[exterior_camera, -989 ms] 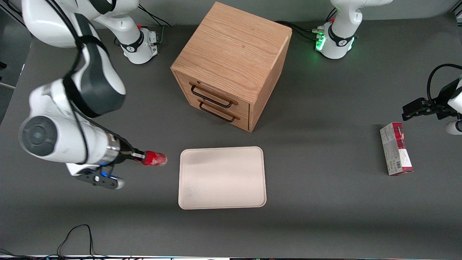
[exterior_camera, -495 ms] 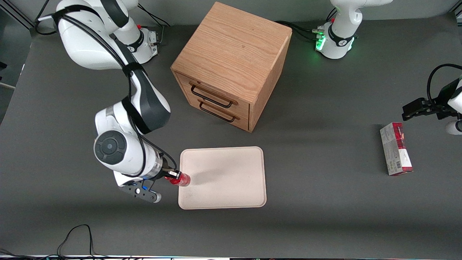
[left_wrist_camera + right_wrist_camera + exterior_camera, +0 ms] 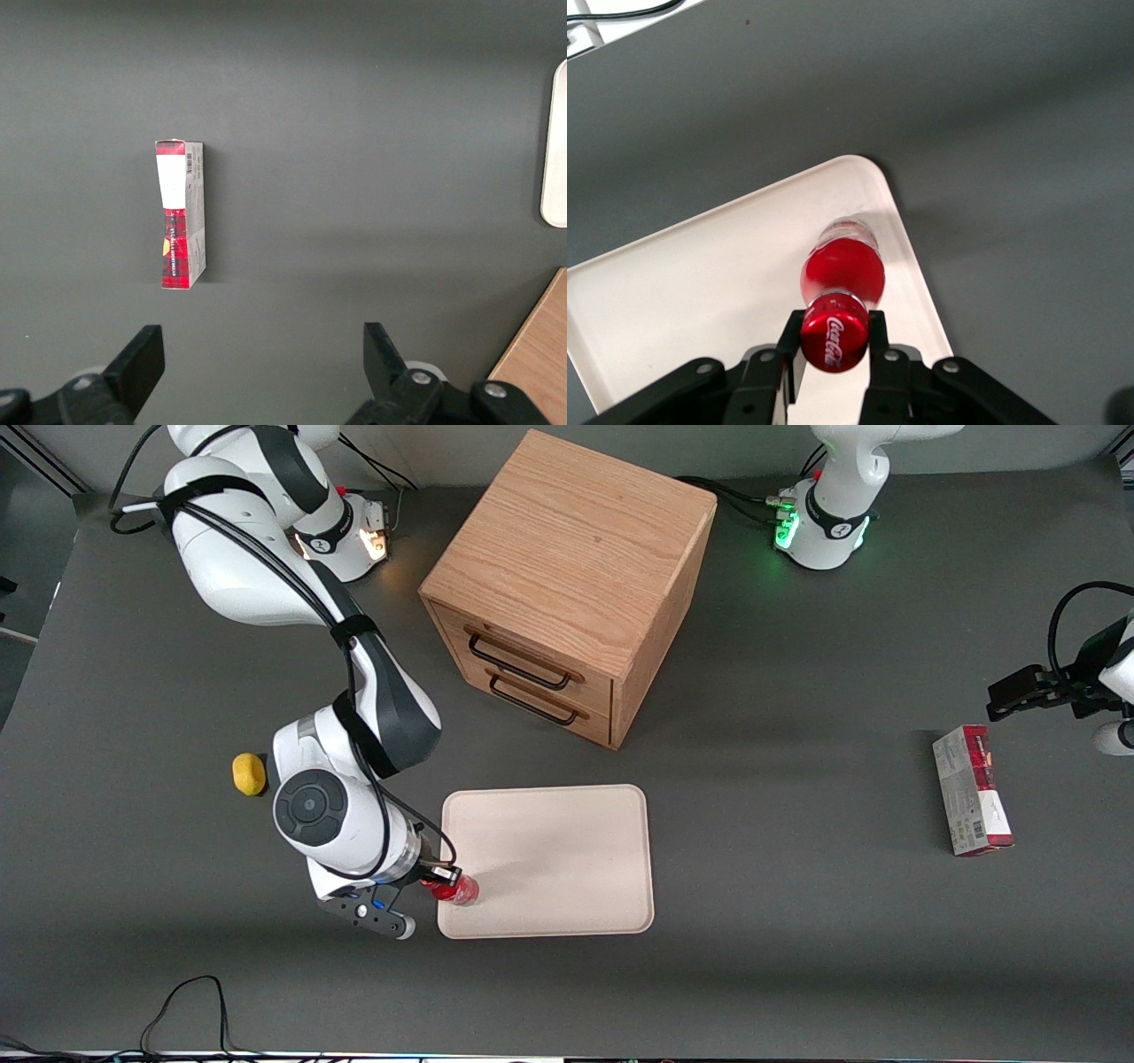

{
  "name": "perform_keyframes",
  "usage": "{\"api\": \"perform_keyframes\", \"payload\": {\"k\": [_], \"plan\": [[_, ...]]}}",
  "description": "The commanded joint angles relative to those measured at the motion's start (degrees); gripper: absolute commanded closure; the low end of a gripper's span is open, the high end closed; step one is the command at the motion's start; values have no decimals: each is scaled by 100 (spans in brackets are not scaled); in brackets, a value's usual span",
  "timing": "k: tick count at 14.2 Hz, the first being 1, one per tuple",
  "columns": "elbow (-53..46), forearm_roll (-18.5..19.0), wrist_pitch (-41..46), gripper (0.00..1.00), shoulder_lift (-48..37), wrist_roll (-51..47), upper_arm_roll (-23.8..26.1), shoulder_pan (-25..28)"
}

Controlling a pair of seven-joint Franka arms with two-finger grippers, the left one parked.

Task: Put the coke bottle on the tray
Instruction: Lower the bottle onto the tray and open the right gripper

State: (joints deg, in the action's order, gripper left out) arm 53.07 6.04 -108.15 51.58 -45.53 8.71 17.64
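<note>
The coke bottle (image 3: 842, 270) is clenched at its cap by the gripper (image 3: 834, 335) and held upright over the tray (image 3: 567, 841), close to the corner nearest the working arm and the front camera. It should be lowered straight until its base rests flat, well inside the low rim, and only then released. The tray sits on a plain grey table (image 3: 797, 957) with open room around it.

The right arm (image 3: 266, 576) is glossy white with dark grey joint bands and a round grey cap; black cables run along it. Its hand (image 3: 835, 341) has 2 black fingers (image 3: 878, 329), with blue lights on the black wrist bracket (image 3: 368, 911).
</note>
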Motion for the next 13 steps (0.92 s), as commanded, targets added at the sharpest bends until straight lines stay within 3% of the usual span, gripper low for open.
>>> {"api": "perform_keyframes", "payload": {"k": [1, 3, 4, 13], "plan": [[-297, 195, -31, 100, 124, -202, -27, 108], [-297, 222, -48, 95, 133, -184, -18, 99], [-288, 240, -101, 1, 133, -176, -27, 108], [-288, 293, -171, 0, 186, -167, -9, 108]]}}
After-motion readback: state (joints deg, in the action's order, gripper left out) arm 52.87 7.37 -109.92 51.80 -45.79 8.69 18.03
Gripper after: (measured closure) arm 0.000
